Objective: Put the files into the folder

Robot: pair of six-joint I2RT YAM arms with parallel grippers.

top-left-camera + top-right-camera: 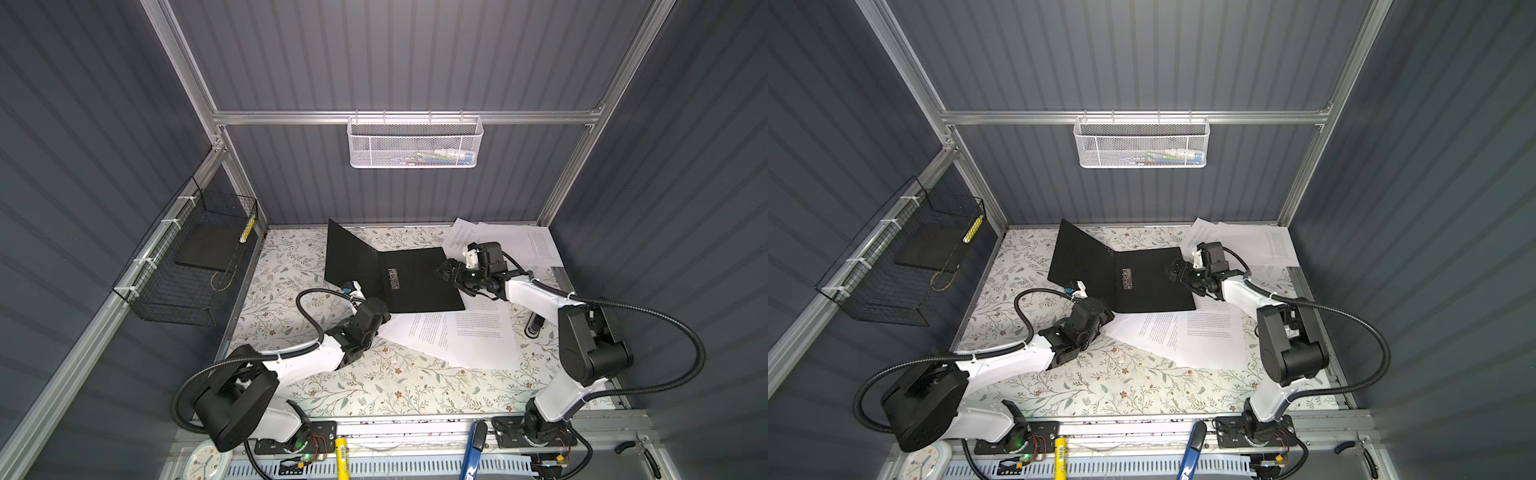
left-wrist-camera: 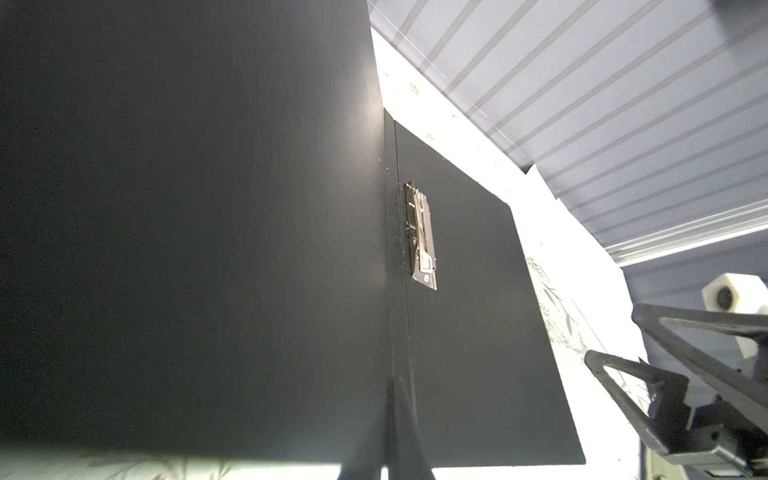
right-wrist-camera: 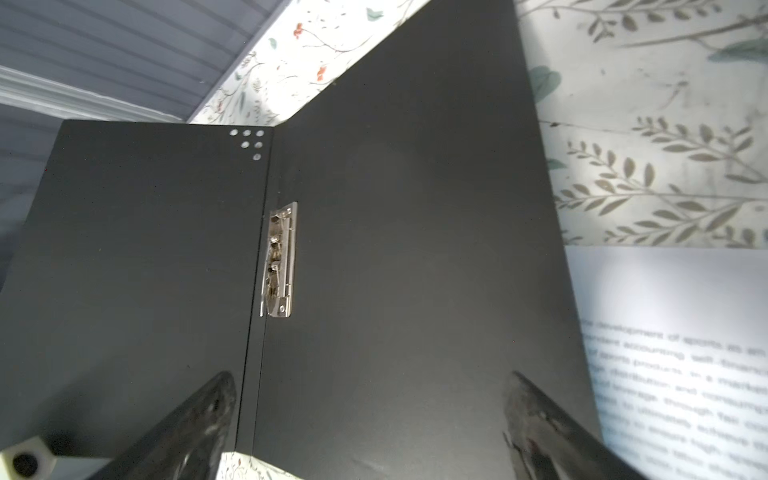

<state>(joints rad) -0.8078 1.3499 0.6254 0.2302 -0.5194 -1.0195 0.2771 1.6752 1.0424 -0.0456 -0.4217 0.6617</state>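
Note:
The folder (image 1: 419, 286) lies open with its black inside up in both top views. Its left cover stands tilted up and its right cover lies flat, with a metal clip (image 3: 279, 266) beside the spine. My left gripper (image 2: 390, 386) is shut, its tips lying over the near end of the spine fold with nothing seen between them. My right gripper (image 3: 370, 399) hangs open just above the flat cover's right edge (image 1: 451, 272). The files, white printed sheets, lie spread out: some near right (image 1: 457, 336), partly under the folder, and others at the back right (image 1: 519, 241).
A white mesh basket (image 1: 415, 143) hangs on the back rail. A black wire basket (image 1: 187, 266) hangs on the left wall. A small dark object (image 1: 534, 324) lies by the right arm. A clock (image 1: 205, 461), a yellow tool (image 1: 341, 457) and a blue-handled tool (image 1: 473, 449) sit along the front.

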